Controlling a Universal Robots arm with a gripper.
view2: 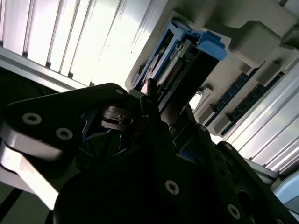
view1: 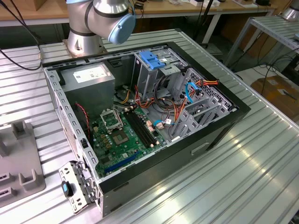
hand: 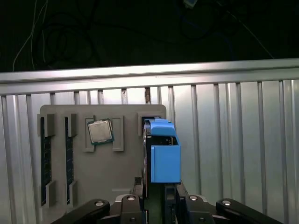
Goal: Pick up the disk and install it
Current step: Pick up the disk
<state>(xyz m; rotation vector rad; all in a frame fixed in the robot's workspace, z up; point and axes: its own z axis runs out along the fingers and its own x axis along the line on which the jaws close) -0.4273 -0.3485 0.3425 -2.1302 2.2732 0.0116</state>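
Gripper clamped on the disk, disk standing on edge over the grey holder tray, slatted metal table beneath, CPU chip and memory sticks seated in the tray's other recesses

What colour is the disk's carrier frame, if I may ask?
The carrier frame is bright blue, clearest in the first wrist view.

Exterior view: the arm joint is cased in rounded silver-grey metal and closed by a pale blue cap; the base flange is finished alike. Both wrist views: the gripper is built of matt black angular link plates, pinned by round silver screw heads with recessed sockets.
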